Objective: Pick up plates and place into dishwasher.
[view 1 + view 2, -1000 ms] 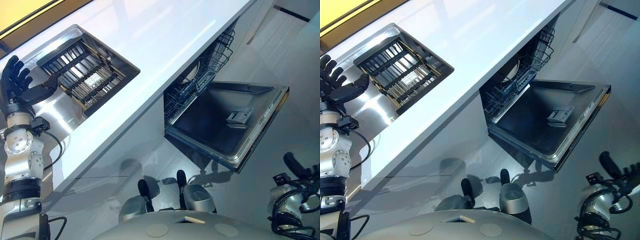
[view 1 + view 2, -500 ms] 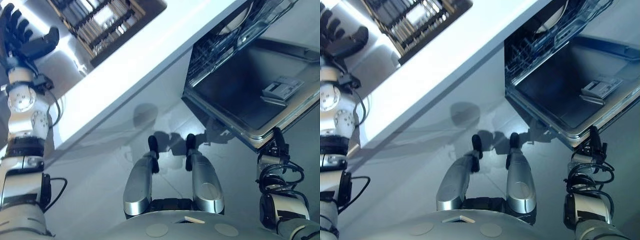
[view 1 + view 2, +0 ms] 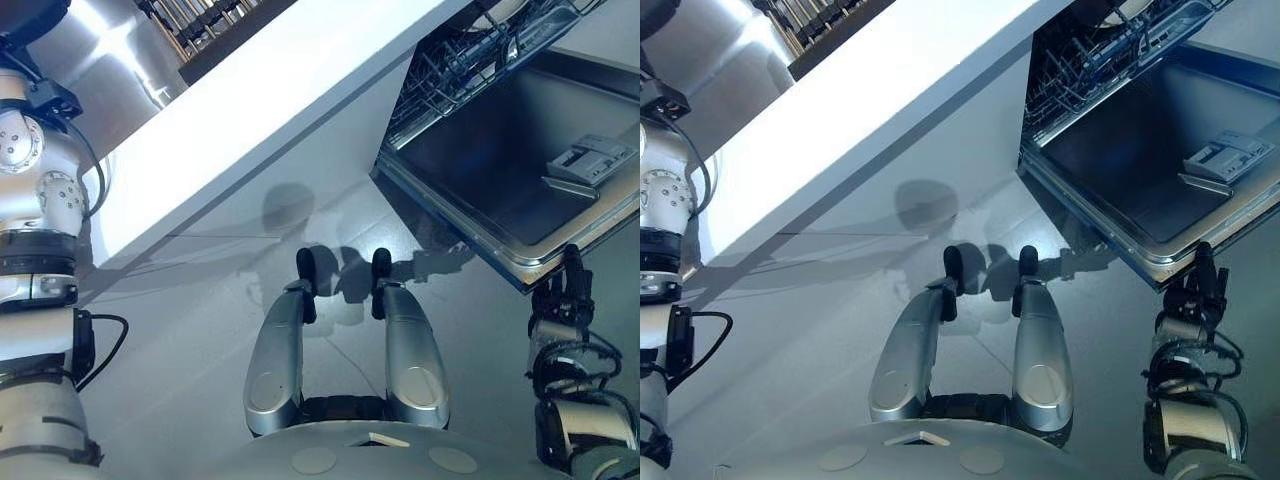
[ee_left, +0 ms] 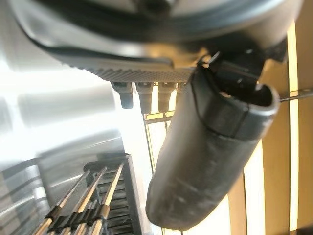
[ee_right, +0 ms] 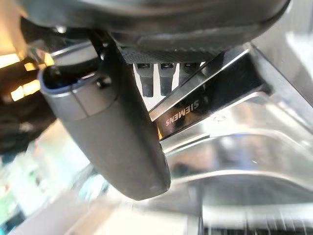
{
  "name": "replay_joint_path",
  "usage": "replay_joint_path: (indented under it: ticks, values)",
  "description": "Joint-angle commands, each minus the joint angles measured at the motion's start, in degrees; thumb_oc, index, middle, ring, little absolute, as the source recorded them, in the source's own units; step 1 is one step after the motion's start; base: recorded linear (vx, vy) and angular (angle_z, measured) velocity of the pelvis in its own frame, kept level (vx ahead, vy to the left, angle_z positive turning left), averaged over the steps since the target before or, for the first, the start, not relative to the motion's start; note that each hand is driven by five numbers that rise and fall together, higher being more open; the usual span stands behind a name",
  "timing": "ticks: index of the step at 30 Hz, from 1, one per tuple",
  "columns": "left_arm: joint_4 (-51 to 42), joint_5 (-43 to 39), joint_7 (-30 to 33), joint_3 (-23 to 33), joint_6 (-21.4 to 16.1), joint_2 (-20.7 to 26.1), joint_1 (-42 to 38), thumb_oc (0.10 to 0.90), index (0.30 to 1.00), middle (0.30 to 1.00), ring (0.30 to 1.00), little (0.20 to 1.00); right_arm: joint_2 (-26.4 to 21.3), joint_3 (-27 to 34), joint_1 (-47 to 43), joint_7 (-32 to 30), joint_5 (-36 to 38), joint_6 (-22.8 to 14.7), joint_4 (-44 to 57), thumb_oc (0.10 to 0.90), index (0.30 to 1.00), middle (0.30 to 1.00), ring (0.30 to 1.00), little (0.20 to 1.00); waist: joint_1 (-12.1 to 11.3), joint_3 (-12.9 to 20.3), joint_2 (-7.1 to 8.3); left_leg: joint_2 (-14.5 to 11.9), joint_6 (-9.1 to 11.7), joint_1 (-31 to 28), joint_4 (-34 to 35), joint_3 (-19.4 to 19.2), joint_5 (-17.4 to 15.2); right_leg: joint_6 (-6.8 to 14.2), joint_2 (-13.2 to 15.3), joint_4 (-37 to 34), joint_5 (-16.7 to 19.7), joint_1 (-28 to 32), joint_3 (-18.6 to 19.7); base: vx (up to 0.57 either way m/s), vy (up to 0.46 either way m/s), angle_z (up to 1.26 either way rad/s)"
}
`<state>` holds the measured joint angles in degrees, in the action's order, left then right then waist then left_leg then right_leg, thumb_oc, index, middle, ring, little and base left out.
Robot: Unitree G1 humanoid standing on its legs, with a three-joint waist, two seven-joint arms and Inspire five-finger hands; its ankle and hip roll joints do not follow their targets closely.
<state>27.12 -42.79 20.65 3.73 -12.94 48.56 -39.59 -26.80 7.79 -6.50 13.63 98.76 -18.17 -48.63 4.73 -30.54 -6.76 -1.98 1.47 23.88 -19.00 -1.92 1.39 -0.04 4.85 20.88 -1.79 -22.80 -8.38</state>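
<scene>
The dishwasher stands open at the right, its door (image 3: 500,170) folded down flat. The wire rack (image 3: 465,60) is pulled partly out, with the pale edge of a plate (image 3: 497,10) standing in it. My right hand (image 3: 571,283) hangs just below the door's front edge, fingers straight and holding nothing; the right wrist view shows its thumb (image 5: 112,127) beside the door's steel rim (image 5: 210,98). My left hand (image 3: 28,10) is raised over the sink at the far left, open and empty, its thumb (image 4: 210,156) above a black dish rack (image 4: 98,200).
A long white countertop (image 3: 280,90) runs diagonally between the steel sink (image 3: 110,45) and the dishwasher. The black dish rack (image 3: 200,10) lies in the sink. Grey floor (image 3: 200,300) spreads below the counter's edge.
The camera has tilted down, shifting the whole picture up. My right hand has come down to just under the door's front edge. The left hand stays over the sink.
</scene>
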Motion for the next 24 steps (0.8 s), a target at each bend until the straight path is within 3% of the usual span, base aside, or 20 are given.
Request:
replay_joint_path:
  ticks: [1, 4, 9, 14, 16, 20, 24]
  values:
    - [-1.61, 1.16, -0.65, 2.68, -8.47, 2.48, -0.73, 0.800, 0.900, 0.900, 0.900, 0.900, 4.80, -13.13, -12.20, 25.84, -6.65, 4.63, 27.13, 0.800, 0.900, 0.900, 0.900, 0.900, -0.48, 0.75, 0.72, 4.22, -1.61, -6.41, 5.85, -3.81, -2.52, 2.00, -1.92, 1.71, -4.76, 4.18, 1.95, 0.04, 0.074, -0.18]
    - [-0.77, 0.37, -1.66, 2.85, -8.74, 2.90, 0.43, 0.800, 0.900, 0.900, 0.900, 0.900, 3.72, -17.42, -13.46, 27.24, -15.59, 6.56, 43.10, 0.800, 0.900, 0.900, 0.900, 0.900, -0.10, 1.47, 2.08, 4.44, -1.73, -8.95, 7.40, -4.25, -2.87, 2.68, -1.97, -1.07, -4.19, 6.50, 2.16, 0.07, 0.090, -0.28]
    - [0.12, -0.26, -3.97, 3.83, -8.94, 1.70, 2.54, 0.800, 0.900, 0.900, 0.900, 0.900, 1.12, -18.53, -19.55, 23.37, -23.11, 11.47, 55.90, 0.800, 0.900, 0.900, 0.900, 0.900, -0.17, 4.15, 3.14, 4.69, -1.83, -12.01, 8.95, -4.67, -3.05, 2.96, -2.12, -4.19, -3.03, 9.22, 2.34, 0.09, 0.118, -0.25]
    - [1.73, -1.49, -6.51, 4.37, -9.18, 0.38, 4.43, 0.800, 0.900, 0.900, 0.900, 0.900, 0.09, -17.01, -23.05, 17.18, -25.17, 12.06, 57.88, 0.800, 0.900, 0.900, 0.900, 0.900, -0.13, 7.04, 3.61, 4.78, -2.00, -14.93, 9.77, -5.31, -3.96, 3.36, -1.86, -5.91, -2.64, 11.59, 2.33, 0.11, 0.123, -0.13]
    - [1.70, -1.22, -7.96, 5.96, -8.67, -0.86, 6.97, 0.800, 0.900, 0.900, 0.900, 0.900, 1.55, -14.34, -21.38, 13.69, -26.42, 14.37, 57.62, 0.800, 0.900, 0.900, 0.900, 0.900, 0.00, 9.22, 3.84, 4.98, -2.33, -17.66, 11.33, -5.78, -4.28, 3.77, -1.93, -7.31, -2.59, 13.80, 2.24, 0.19, 0.150, 0.19]
    - [0.59, -0.29, -8.66, 7.98, -8.90, -2.57, 11.12, 0.800, 0.900, 0.900, 0.900, 0.900, 2.98, -11.60, -17.16, 10.45, -26.83, 15.20, 57.30, 0.800, 0.900, 0.900, 0.900, 0.900, 0.15, 11.33, 4.07, 5.00, -2.72, -20.35, 13.38, -6.34, -4.24, 4.22, -2.21, -8.47, -2.37, 15.63, 2.46, 0.12, 0.077, 0.17]
    - [-0.26, 0.49, -9.03, 10.14, -9.66, -4.15, 15.00, 0.800, 0.900, 0.900, 0.900, 0.900, 4.81, -8.24, -12.86, 5.94, -27.92, 12.25, 55.48, 0.800, 0.900, 0.900, 0.900, 0.900, 0.24, 13.14, 4.22, 5.00, -3.12, -22.38, 14.94, -6.73, -4.30, 4.62, -2.41, -8.81, -2.42, 16.76, 2.50, 0.09, 0.049, 0.06]
